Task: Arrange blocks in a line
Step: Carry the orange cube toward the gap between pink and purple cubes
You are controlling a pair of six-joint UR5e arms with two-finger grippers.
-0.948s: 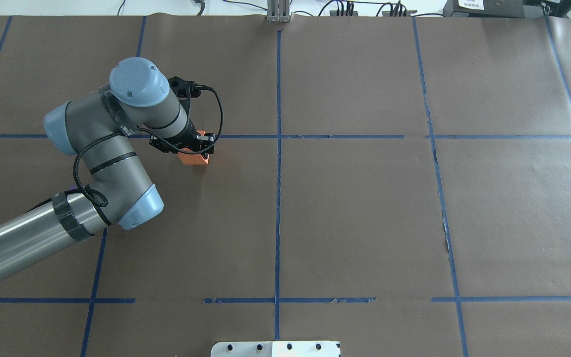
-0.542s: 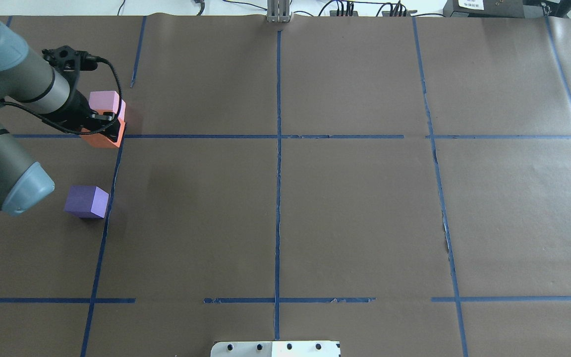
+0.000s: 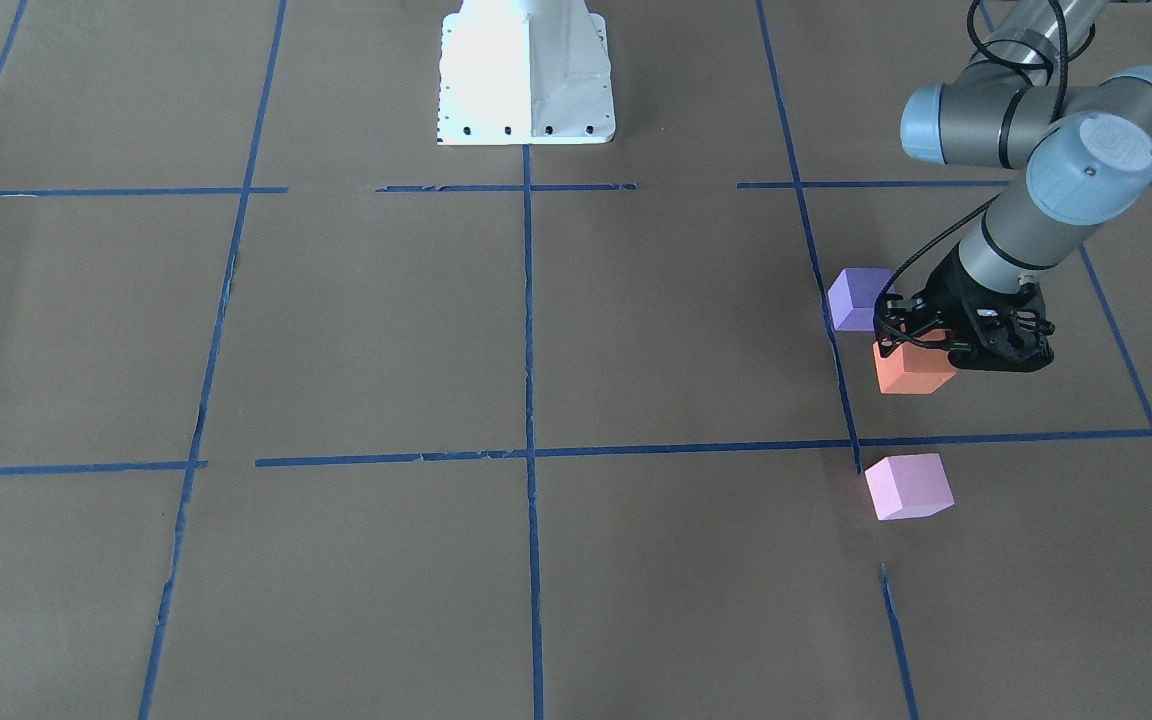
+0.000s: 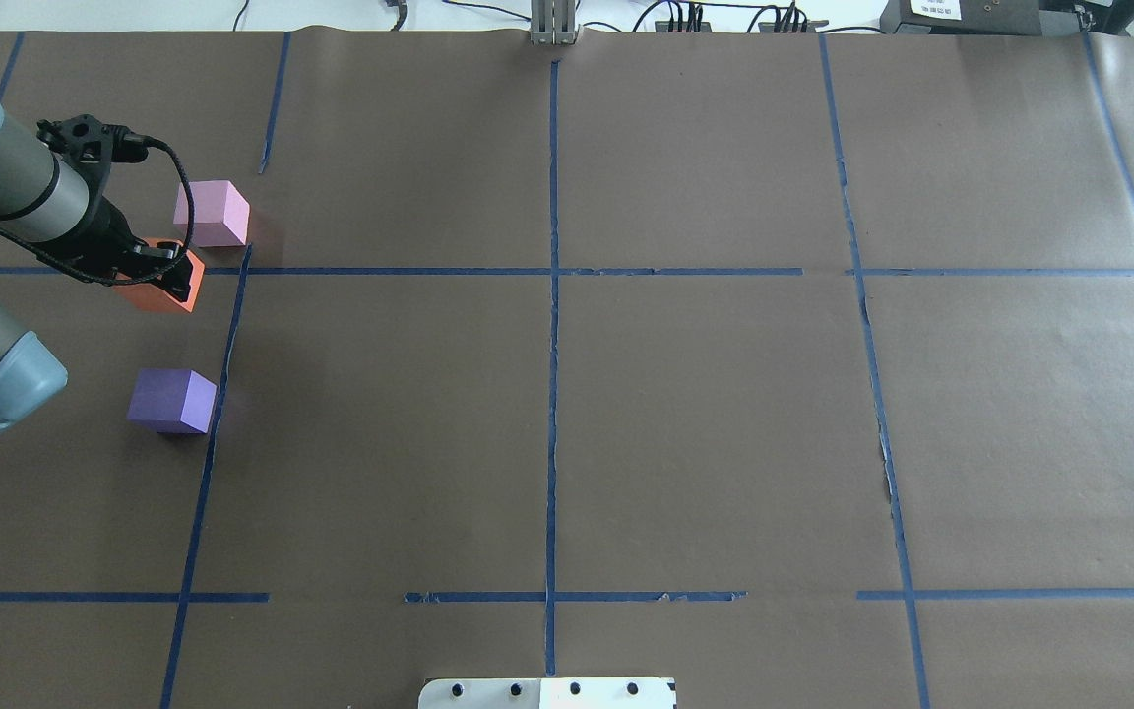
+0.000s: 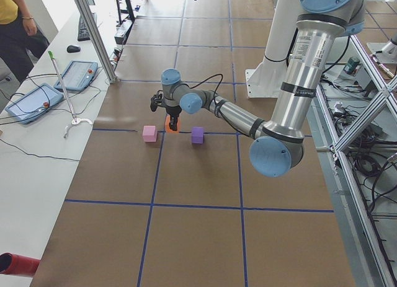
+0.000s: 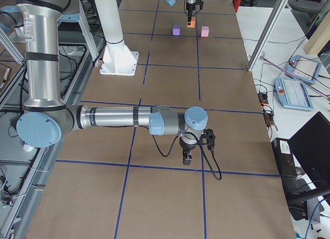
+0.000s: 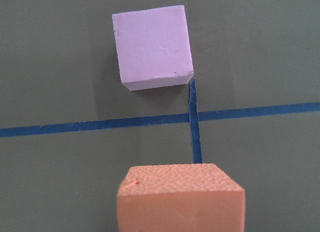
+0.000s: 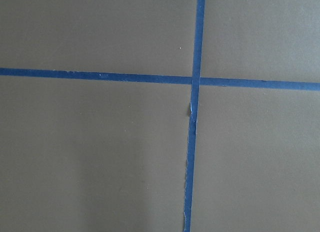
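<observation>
My left gripper (image 4: pixel 169 272) is shut on the orange block (image 4: pixel 161 292) at the table's far left; it also shows in the front view (image 3: pixel 921 350) on that block (image 3: pixel 911 378). I cannot tell whether the block touches the paper. The pale pink block (image 4: pixel 213 214) lies just beyond it and the violet-purple block (image 4: pixel 171 399) nearer the robot. In the left wrist view the orange block (image 7: pixel 181 197) fills the bottom and the pink block (image 7: pixel 152 46) lies past a blue tape line. My right gripper (image 6: pixel 186 157) shows only in the right side view; it is empty, but I cannot tell whether it is open or shut.
Brown paper with a grid of blue tape lines (image 4: pixel 552 295) covers the table. The robot's white base plate (image 3: pixel 526 70) stands at the near middle edge. My right arm (image 6: pixel 129 117) stretches low over the table's right half. A side table with pendants (image 5: pixel 37 98) stands beyond.
My left arm has swung left with the orange block, from near the middle-left to the far left. Since half a second ago the block has come away from the pink block, toward the robot.
</observation>
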